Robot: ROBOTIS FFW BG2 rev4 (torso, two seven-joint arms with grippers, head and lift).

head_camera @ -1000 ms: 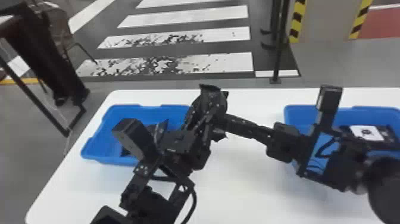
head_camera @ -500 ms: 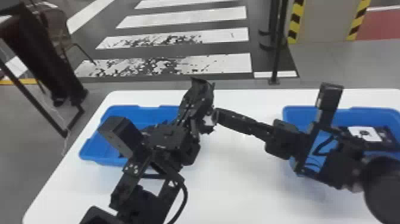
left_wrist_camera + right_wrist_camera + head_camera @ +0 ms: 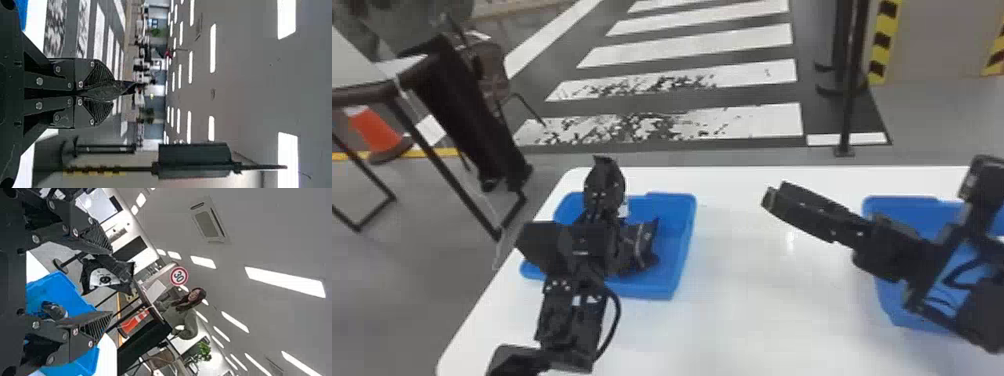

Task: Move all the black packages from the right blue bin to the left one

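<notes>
Since the last frame we note that the left gripper [image 3: 113, 92] has moved away from mid-table to a position over the left blue bin [image 3: 682, 220], and the head view has swung to the left. Its jaws are nearly closed, pinching one end of a black package [image 3: 105, 279] with a white label. The right gripper [image 3: 768, 196] is over the middle of the table [image 3: 762, 310], jaws wide apart and holding nothing.

Progress: we find at least one dark package [image 3: 643, 245] lying in the left bin, and we judge the held one is ready to be lowered and released beside it. Of the right blue bin [image 3: 892, 305], part is cut off and part lies behind the right arm, so we cannot tell what is left there.

Surroundings: an orange cone [image 3: 374, 131] and a barrier post [image 3: 852, 85] stand beyond the table, clear of the work. The left arm hides much of the left bin
</notes>
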